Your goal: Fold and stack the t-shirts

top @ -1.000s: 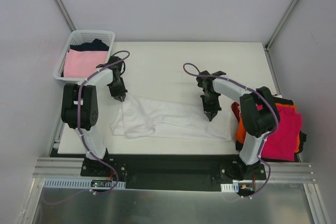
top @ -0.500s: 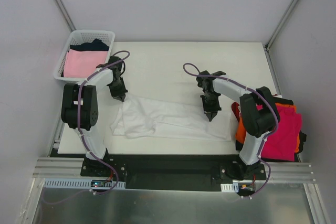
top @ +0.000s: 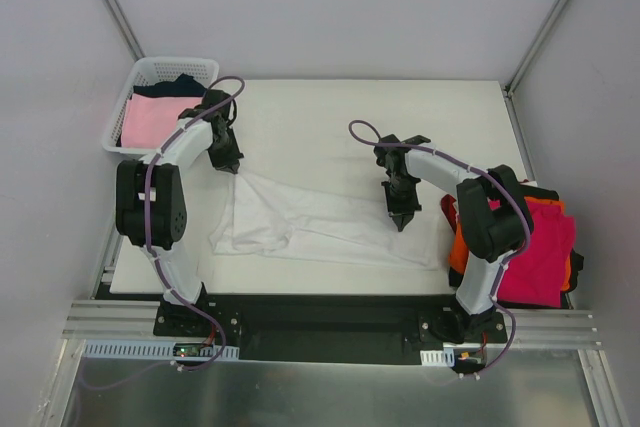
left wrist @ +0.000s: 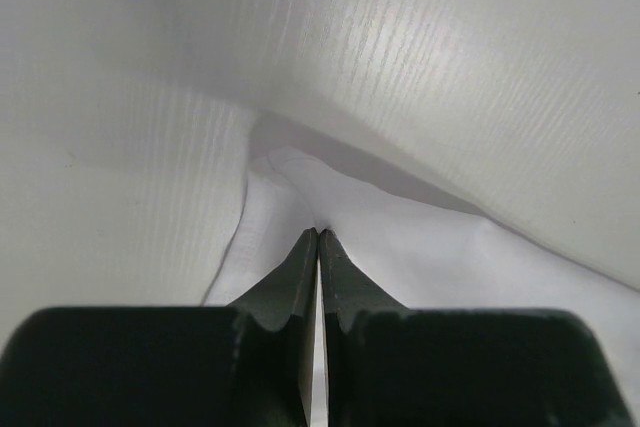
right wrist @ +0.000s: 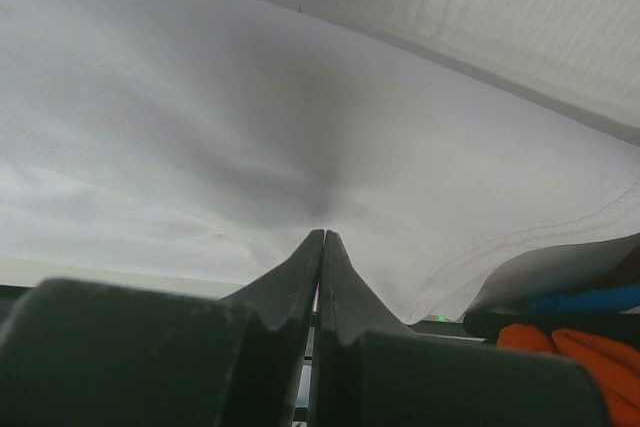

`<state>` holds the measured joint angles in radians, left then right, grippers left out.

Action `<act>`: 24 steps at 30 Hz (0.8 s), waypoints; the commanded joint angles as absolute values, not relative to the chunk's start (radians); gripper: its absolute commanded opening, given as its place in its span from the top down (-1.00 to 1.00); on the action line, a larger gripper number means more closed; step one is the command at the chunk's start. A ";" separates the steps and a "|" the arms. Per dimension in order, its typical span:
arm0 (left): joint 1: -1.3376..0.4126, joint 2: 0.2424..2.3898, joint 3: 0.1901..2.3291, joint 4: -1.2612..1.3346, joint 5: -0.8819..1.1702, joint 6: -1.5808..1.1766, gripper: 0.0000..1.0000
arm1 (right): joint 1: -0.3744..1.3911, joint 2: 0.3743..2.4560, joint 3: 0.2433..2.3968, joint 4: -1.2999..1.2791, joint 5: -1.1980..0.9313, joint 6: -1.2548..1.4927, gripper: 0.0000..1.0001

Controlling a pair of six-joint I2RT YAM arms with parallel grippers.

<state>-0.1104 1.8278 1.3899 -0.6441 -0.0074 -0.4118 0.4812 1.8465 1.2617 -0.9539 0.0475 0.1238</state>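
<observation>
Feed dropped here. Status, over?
Left gripper shut on white t-shirt, far-left corner. Right gripper shut and empty just above its right side. Shirt partly spread on table. Nothing in the way.

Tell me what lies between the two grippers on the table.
A white t-shirt stretches across that whole gap, clearest in the top view. The left gripper pinches its far left corner, the right gripper is empty over its right side.

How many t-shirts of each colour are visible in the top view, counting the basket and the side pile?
white t-shirt: 1
pale pink t-shirt: 1
dark t-shirt: 2
magenta t-shirt: 1
orange t-shirt: 1
red t-shirt: 1
Total: about 7 visible
</observation>
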 commanded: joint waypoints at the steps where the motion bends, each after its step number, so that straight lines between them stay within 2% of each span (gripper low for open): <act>1: -0.103 1.831 1.440 -0.681 -0.009 -0.408 1.00 | 0.480 1.832 1.256 -0.969 0.045 0.141 0.94; 8: -0.094 1.899 1.479 -0.681 -0.014 -0.391 0.97 | 0.480 1.832 1.253 -0.976 0.048 0.143 0.94; 9: -0.089 1.922 1.480 -0.681 -0.005 -0.388 0.82 | 0.480 1.832 1.255 -0.976 0.048 0.143 0.94; 10: -0.087 1.934 1.482 -0.683 -0.002 -0.387 0.34 | 0.480 1.832 1.252 -0.974 0.046 0.143 0.94; 12: -0.087 1.954 1.476 -0.681 -0.002 -0.388 -0.16 | 0.480 1.832 1.252 -0.974 0.046 0.143 0.94; 13: -0.087 1.956 1.471 -0.681 -0.002 -0.391 -0.56 | 0.483 1.833 1.252 -0.976 0.048 0.143 0.94; 15: -0.087 1.953 1.456 -0.681 -0.006 -0.399 -0.96 | 0.482 1.833 1.250 -0.977 0.046 0.143 0.94; 24: -0.092 1.824 1.410 -0.680 0.054 -0.437 -0.98 | 0.491 1.851 1.276 -0.980 0.035 0.147 0.94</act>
<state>-0.0906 1.9476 1.4311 -0.6628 0.0029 -0.4057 0.4820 1.8465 1.2610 -0.9543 0.0441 0.1303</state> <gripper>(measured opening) 0.992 0.032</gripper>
